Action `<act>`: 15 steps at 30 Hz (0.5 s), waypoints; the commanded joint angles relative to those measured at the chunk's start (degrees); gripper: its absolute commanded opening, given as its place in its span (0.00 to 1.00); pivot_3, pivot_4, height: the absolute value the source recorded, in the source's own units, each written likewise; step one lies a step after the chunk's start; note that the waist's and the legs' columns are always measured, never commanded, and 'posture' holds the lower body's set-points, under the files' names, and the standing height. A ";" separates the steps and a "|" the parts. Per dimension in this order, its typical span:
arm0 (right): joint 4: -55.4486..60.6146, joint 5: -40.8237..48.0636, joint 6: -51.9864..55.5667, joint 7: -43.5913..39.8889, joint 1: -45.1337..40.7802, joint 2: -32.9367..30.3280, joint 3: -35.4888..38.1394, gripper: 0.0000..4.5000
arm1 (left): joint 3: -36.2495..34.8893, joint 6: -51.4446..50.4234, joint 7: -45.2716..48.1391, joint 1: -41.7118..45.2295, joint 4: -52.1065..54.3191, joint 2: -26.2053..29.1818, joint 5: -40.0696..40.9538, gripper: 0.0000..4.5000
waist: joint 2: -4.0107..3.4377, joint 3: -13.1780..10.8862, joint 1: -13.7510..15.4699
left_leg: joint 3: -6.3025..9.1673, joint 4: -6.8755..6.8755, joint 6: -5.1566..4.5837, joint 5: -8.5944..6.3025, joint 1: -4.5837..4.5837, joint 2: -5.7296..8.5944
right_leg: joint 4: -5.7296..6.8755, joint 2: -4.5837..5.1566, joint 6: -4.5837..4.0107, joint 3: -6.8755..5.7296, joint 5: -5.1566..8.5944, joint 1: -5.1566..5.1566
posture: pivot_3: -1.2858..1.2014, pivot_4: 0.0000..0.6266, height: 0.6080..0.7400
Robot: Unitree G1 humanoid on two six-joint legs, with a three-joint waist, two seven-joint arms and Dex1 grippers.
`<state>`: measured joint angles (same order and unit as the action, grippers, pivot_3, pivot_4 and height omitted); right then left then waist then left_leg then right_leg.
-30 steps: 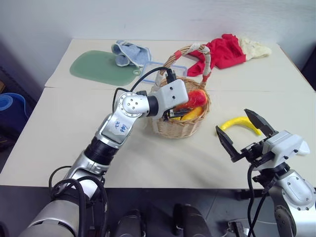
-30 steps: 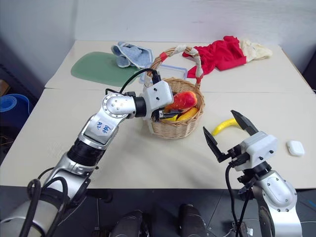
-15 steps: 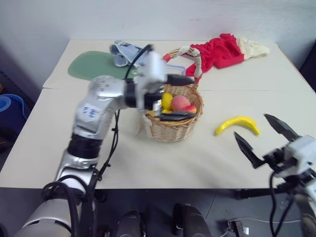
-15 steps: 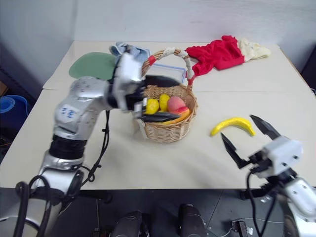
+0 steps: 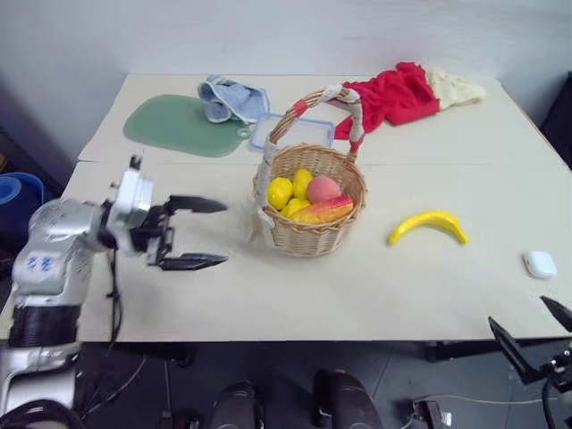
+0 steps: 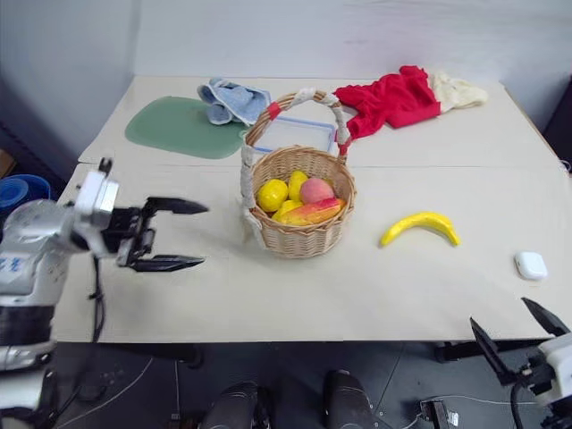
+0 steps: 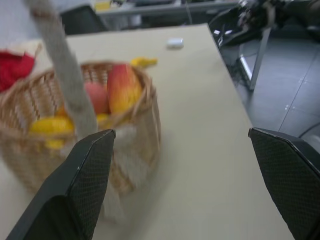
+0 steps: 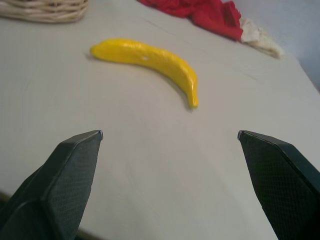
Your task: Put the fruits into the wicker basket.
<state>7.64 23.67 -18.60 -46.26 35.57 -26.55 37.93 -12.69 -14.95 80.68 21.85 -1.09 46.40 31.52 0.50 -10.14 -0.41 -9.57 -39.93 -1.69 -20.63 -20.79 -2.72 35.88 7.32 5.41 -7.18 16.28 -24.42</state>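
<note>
A pale bench (image 5: 223,295) seen from above. Near its middle stands a round wicker basket (image 5: 310,234) with a tall arched handle. Inside it lie three lemons (image 5: 281,191), a pink peach (image 5: 323,189) and a red-orange mango (image 5: 323,212). A yellow banana (image 5: 428,224) lies on the bench to the right of the basket, apart from it and outside it.

The left gripper (image 5: 207,232) hovers to the left of the basket, pointing toward it, its two black fingers spread wide and holding nothing. The right gripper (image 6: 523,332) sits low at the bench's near right edge, fingers also spread wide and empty; its wrist view faces the banana across bare bench.

A small white case (image 5: 540,264) rests near the right edge. At the back lie a green mat (image 5: 174,126), a blue cloth (image 5: 232,96), a clear blue-rimmed container (image 5: 295,131) just behind the basket, and a red cloth (image 5: 398,92).
</note>
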 commanded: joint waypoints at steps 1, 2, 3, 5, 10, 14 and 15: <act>-2.02 2.45 -0.38 -2.33 -3.45 -4.78 1.95 1.00 | -3.53 0.76 -1.22 -3.30 3.18 1.26 1.30 1.00 | -0.01 -0.01 -0.04 | 0.00 -0.01 -0.01 -0.01 0.01 0.00 | 0.00 0.03 0.00 0.01 0.00 0.01 | 0.52 0.24 1.00; -2.84 3.43 1.22 -3.31 -5.75 -7.49 1.95 1.00 | -3.97 1.15 -2.13 -4.20 4.71 0.85 1.68 1.00 | 0.00 -0.01 -0.20 | -0.06 -0.02 -0.04 -0.03 0.06 0.04 | 0.02 0.11 0.00 0.07 0.00 0.02 | 0.52 0.24 1.00; -3.83 4.15 3.51 -5.20 -8.29 -11.34 1.62 1.00 | -4.31 0.27 -3.34 -4.88 6.85 0.55 2.63 1.00 | -0.03 -0.03 -0.47 | -0.11 -0.05 -0.12 -0.08 0.11 0.05 | 0.01 0.17 0.03 0.22 -0.04 0.07 | 0.52 0.24 1.00; -6.83 4.93 8.55 -8.66 -13.39 -18.62 0.40 1.00 | -4.67 -1.18 -5.81 -5.50 10.19 -0.15 4.04 1.00 | -0.06 -0.05 -0.87 | -0.27 -0.08 -0.31 -0.20 0.33 0.13 | -0.02 0.36 0.08 0.67 -0.17 0.22 | 0.52 0.24 1.00; -24.16 -1.41 17.63 -17.81 -34.69 -34.82 -12.88 1.00 | -3.43 -4.37 -10.78 -7.25 15.52 -2.42 6.37 1.00 | -0.09 -0.06 -1.24 | -0.20 -0.02 -0.10 -0.29 0.61 -0.11 | -0.11 0.34 -0.05 0.80 -0.10 0.48 | 0.52 0.24 1.00; -44.09 -11.91 16.50 -19.98 -58.82 -35.82 -26.07 1.00 | -1.27 -3.85 -12.65 -7.48 16.85 -3.91 5.35 1.00 | -0.17 -0.12 -1.05 | -0.26 0.02 0.02 -0.17 0.54 -0.11 | -0.01 0.00 -0.15 0.68 -0.01 0.37 | 0.52 0.24 1.00; -48.28 -13.83 17.67 -20.10 -64.07 -35.12 -28.49 1.00 | -1.12 -4.09 -13.22 -7.23 17.47 -4.08 5.69 1.00 | -0.18 -0.13 -1.19 | -0.27 0.01 0.03 -0.17 0.52 -0.10 | 0.00 0.00 -0.15 0.68 -0.01 0.33 | 0.52 0.24 1.00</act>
<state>-34.71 13.20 -1.98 -65.72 -23.30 -61.51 12.01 -13.42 -19.21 68.60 13.85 13.48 42.46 36.33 0.32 -10.26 -1.59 -9.93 -39.94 -1.67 -20.79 -20.29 -2.81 35.89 7.31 5.27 -6.46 16.27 -24.12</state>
